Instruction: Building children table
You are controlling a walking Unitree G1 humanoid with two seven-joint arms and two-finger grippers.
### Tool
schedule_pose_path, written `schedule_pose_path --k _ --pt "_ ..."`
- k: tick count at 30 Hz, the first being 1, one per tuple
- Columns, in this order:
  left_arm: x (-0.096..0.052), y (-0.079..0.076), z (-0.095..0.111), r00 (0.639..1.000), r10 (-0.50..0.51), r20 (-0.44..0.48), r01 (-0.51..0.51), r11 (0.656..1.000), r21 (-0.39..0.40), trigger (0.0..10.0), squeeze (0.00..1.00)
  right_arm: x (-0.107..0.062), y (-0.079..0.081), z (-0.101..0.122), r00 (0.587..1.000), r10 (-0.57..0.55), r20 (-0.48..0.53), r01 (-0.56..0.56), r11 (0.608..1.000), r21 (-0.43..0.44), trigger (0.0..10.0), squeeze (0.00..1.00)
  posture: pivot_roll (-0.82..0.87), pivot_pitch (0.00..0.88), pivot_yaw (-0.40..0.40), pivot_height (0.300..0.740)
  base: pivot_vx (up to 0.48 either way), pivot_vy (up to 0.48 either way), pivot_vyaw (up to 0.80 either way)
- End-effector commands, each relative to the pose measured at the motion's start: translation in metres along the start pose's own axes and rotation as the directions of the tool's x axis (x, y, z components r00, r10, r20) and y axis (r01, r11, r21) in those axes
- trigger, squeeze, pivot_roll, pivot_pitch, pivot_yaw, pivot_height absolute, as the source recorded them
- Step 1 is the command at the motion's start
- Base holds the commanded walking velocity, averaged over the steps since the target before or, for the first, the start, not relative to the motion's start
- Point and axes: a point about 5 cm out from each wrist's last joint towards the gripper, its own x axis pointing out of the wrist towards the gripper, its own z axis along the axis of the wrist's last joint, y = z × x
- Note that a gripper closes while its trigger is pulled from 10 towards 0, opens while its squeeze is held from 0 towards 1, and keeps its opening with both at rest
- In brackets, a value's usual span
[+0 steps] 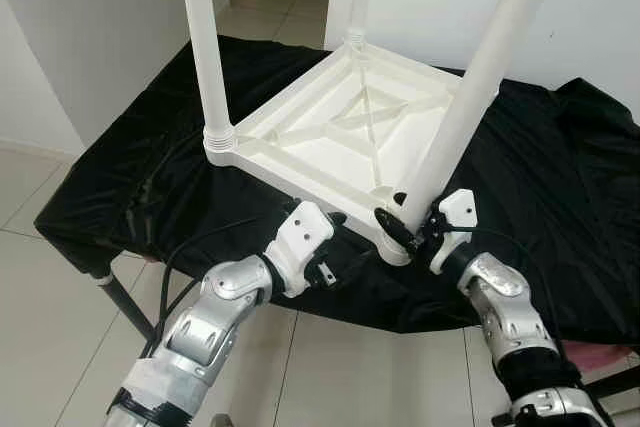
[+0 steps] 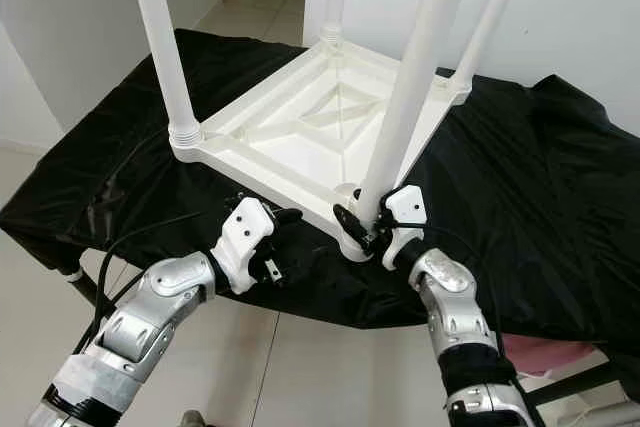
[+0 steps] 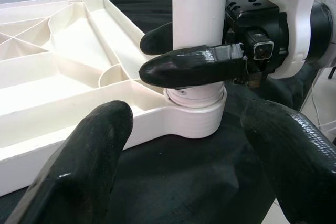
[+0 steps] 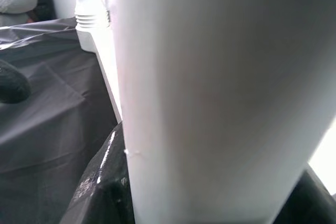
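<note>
The tabletop [image 1: 350, 127] lies upside down on a black cloth [image 1: 560, 177], its near corner at the cloth's front edge. Four legs stand in the corner sockets, so the build looks nearly done — what is left seems to be seating the near leg [image 1: 470, 97]. The right gripper [image 3: 194, 66] is clamped on that leg just above its socket [image 3: 194, 119]. The left gripper [image 1: 335, 247] waits just beside it, fingers [image 3: 100, 145] apart — holding nothing.
</note>
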Motion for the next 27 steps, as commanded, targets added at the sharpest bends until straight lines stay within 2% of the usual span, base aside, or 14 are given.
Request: schedule_pose_path --k 1,4,7,8,12,14,15,16,17,20,27 --pt "0.000 -0.004 0.000 0.999 -0.043 0.002 0.043 0.999 -0.012 10.0 0.00 -0.003 0.005 -0.003 0.998 -0.058 -0.020 0.058 0.998 0.004 10.0 0.00 0.01 0.058 -0.036 0.740 0.000 0.000 0.00" --pt "-0.001 -0.005 -0.001 0.999 -0.044 0.001 0.045 0.999 -0.015 10.0 0.00 -0.002 0.009 -0.003 0.995 -0.096 -0.012 0.096 0.995 0.000 10.0 0.00 0.01 0.060 -0.037 0.740 0.000 0.000 0.00" --pt "0.000 -0.006 -0.001 0.999 -0.047 0.002 0.047 0.999 -0.020 10.0 0.00 -0.003 0.022 0.000 0.983 -0.183 0.017 0.182 0.983 0.030 10.0 0.00 0.01 0.059 -0.039 0.740 0.000 0.000 0.00" --pt "0.000 -0.006 -0.001 0.999 -0.047 0.002 0.047 0.999 -0.020 10.0 0.00 -0.003 0.022 0.000 0.983 -0.183 0.017 0.182 0.983 0.030 10.0 0.00 0.01 0.059 -0.039 0.740 0.000 0.000 0.00" --pt "0.001 -0.007 -0.001 0.999 -0.048 0.004 0.048 0.999 -0.023 10.0 0.00 -0.004 0.033 0.002 0.943 -0.332 0.022 0.328 0.940 0.091 10.0 0.00 0.00 0.060 -0.039 0.740 0.000 0.000 0.00" --pt "0.002 -0.007 -0.001 0.999 -0.049 0.006 0.050 0.998 -0.024 10.0 0.00 -0.003 0.039 0.000 0.907 -0.421 0.009 0.418 0.901 0.113 10.0 0.00 0.01 0.057 -0.043 0.740 0.000 0.000 0.00" --pt "0.002 -0.007 -0.001 0.999 -0.049 0.006 0.050 0.998 -0.024 10.0 0.00 -0.003 0.039 0.000 0.907 -0.421 0.009 0.418 0.901 0.113 10.0 0.00 0.01 0.057 -0.043 0.740 0.000 0.000 0.00" --pt "0.002 -0.007 -0.001 0.999 -0.050 0.005 0.050 0.998 -0.023 10.0 0.00 -0.002 0.041 -0.003 0.877 -0.481 -0.012 0.478 0.868 0.132 10.0 0.00 0.01 0.057 -0.044 0.740 0.000 0.000 0.00" --pt "0.002 -0.007 -0.001 0.999 -0.050 0.005 0.050 0.998 -0.023 10.0 0.00 -0.002 0.041 -0.003 0.877 -0.481 -0.012 0.478 0.868 0.132 10.0 0.00 0.01 0.057 -0.044 0.740 0.000 0.000 0.00" --pt "0.001 -0.007 -0.001 0.999 -0.051 0.004 0.051 0.998 -0.023 10.0 0.00 0.000 0.042 -0.003 0.844 -0.536 -0.027 0.532 0.829 0.170 10.0 0.00 0.01 0.058 -0.041 0.740 0.000 0.000 0.00" --pt "0.001 -0.010 -0.002 0.998 -0.065 0.000 0.065 0.998 -0.025 10.0 0.00 0.004 0.047 0.004 0.848 -0.530 -0.013 0.524 0.834 0.173 10.0 0.00 0.01 0.059 -0.040 0.740 0.000 0.000 0.00"
